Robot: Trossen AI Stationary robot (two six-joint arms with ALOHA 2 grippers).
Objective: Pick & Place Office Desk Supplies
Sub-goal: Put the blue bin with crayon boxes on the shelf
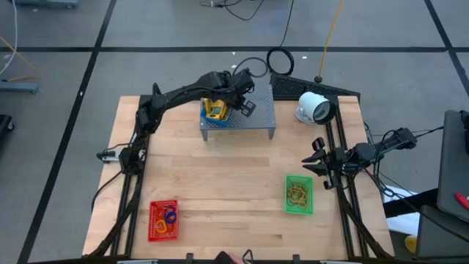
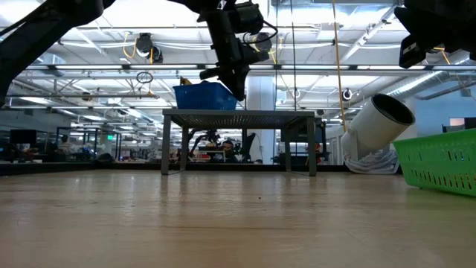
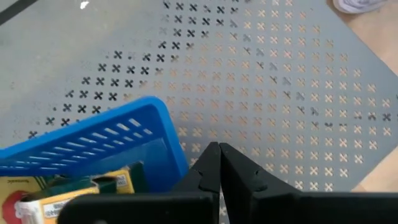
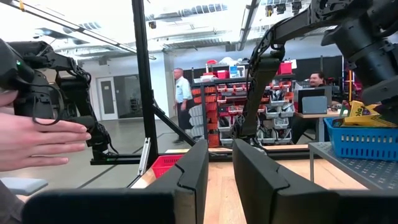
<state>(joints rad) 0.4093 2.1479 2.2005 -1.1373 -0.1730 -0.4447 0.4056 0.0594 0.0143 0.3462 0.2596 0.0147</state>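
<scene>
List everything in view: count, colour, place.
blue basket: 1, blue, on the stand, holding crayon packs
crayon packs: count unclear, yellow, in the blue basket
stand: 1, grey perforated, far middle of the table
red basket: 1, red, near left, rubber bands inside
green basket: 1, green, near right, rubber bands inside
round device: 1, white, beside the stand
person's hand: 1, right wrist view
left end effector: shut, over the stand beside the blue basket
right end effector: part open, empty, right edge
</scene>
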